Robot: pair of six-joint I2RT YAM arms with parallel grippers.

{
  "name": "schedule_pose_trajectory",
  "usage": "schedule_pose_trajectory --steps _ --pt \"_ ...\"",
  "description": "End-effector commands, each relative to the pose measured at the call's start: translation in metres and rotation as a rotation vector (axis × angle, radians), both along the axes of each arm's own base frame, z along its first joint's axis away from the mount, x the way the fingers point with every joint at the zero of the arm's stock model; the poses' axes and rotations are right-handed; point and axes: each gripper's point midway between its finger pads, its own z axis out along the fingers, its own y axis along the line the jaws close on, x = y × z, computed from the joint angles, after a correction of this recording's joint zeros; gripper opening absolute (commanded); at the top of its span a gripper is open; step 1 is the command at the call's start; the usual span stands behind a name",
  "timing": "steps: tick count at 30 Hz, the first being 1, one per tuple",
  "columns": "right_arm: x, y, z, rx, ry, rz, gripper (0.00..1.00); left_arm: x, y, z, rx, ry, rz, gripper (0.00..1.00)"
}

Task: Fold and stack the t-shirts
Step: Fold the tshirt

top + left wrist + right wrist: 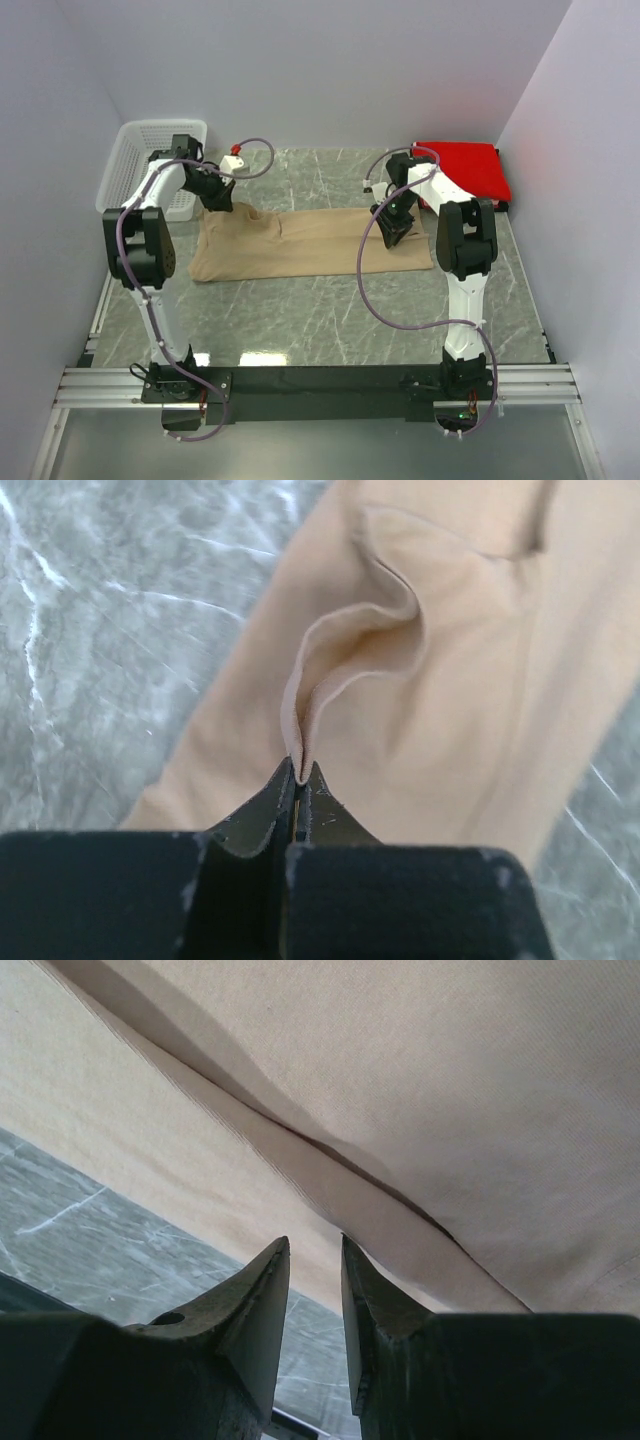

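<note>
The tan t-shirt (pixel 300 245) lies spread across the middle of the marble table. My left gripper (pixel 222 207) is at its back left corner. In the left wrist view the gripper (pixel 299 778) is shut on a raised fold of the tan cloth (pixel 450 680). My right gripper (pixel 392 235) is low over the shirt's right end. In the right wrist view it (pixel 315 1248) is open by a narrow gap, with a folded edge of the tan shirt (pixel 450 1080) just beyond its tips and nothing between them. The red t-shirt (pixel 462 168) lies folded at the back right corner.
A white mesh basket (pixel 135 165) stands at the back left, just behind the left arm. Purple cables loop from both arms over the table (pixel 330 320). White walls close in the back and both sides.
</note>
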Motion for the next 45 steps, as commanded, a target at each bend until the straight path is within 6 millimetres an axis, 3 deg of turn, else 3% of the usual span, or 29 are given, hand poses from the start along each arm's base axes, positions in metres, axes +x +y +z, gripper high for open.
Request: schedule_pose_trajectory --steps 1,6,7,8,9,10,12,13,14,17,18,20,22,25,29,32,36,41,45 --pt "0.001 -0.004 0.013 -0.001 -0.035 0.001 0.35 -0.022 -0.007 0.034 -0.018 -0.091 -0.094 0.01" --pt "-0.003 -0.006 0.012 -0.007 -0.035 0.004 0.34 -0.073 -0.004 0.02 0.027 -0.06 -0.212 0.01" --pt "-0.005 -0.007 0.013 -0.008 -0.037 0.004 0.35 -0.081 -0.002 0.028 0.04 -0.091 -0.228 0.01" --pt "-0.007 -0.008 0.011 -0.012 -0.032 0.006 0.35 -0.096 -0.001 0.016 0.056 -0.08 -0.267 0.01" --pt "-0.007 -0.008 0.011 -0.013 -0.034 0.005 0.35 -0.103 0.002 0.022 0.086 -0.113 -0.28 0.01" --pt "-0.01 -0.009 0.009 -0.014 -0.028 0.006 0.35 -0.119 0.003 0.006 0.101 -0.089 -0.313 0.01" --pt "-0.01 -0.009 0.008 -0.016 -0.03 0.009 0.35 -0.123 0.007 -0.002 0.14 -0.118 -0.325 0.01" --pt "-0.011 -0.009 0.008 -0.016 -0.027 0.009 0.35 -0.134 0.01 -0.012 0.165 -0.104 -0.33 0.01" --pt "-0.012 -0.01 0.007 -0.016 -0.026 0.009 0.35 -0.13 0.012 -0.015 0.184 -0.132 -0.324 0.01" --pt "-0.01 -0.01 0.006 -0.02 -0.032 0.014 0.35 -0.145 0.004 -0.035 0.237 -0.115 -0.356 0.05" --pt "-0.011 -0.011 0.006 -0.023 -0.03 0.017 0.35 -0.143 0.004 -0.038 0.254 -0.122 -0.346 0.21" --pt "-0.007 -0.01 0.008 -0.021 -0.042 0.019 0.34 -0.143 0.002 -0.039 0.252 -0.088 -0.304 0.41" --pt "-0.001 -0.009 0.014 -0.014 -0.063 0.026 0.34 -0.137 0.002 -0.029 0.226 -0.06 -0.24 0.49" --pt "0.01 -0.006 0.024 0.004 -0.101 0.027 0.34 -0.132 0.006 -0.009 0.169 -0.031 -0.181 0.5" --pt "0.026 -0.005 0.028 0.007 -0.137 0.019 0.34 -0.121 -0.004 0.019 0.06 -0.027 -0.12 0.48" --pt "0.036 -0.008 0.017 -0.017 -0.139 0.008 0.33 -0.107 -0.012 0.019 0.019 -0.011 -0.035 0.46" --pt "0.04 -0.014 -0.001 -0.059 -0.115 -0.004 0.31 -0.091 -0.016 -0.006 0.035 0.036 0.078 0.42" --pt "0.031 -0.022 -0.022 -0.113 -0.062 -0.014 0.3 -0.092 -0.015 -0.043 0.069 0.152 0.202 0.38" --pt "0.012 -0.029 -0.032 -0.147 0.002 -0.009 0.26 -0.1 -0.003 -0.066 0.128 0.201 0.258 0.35"
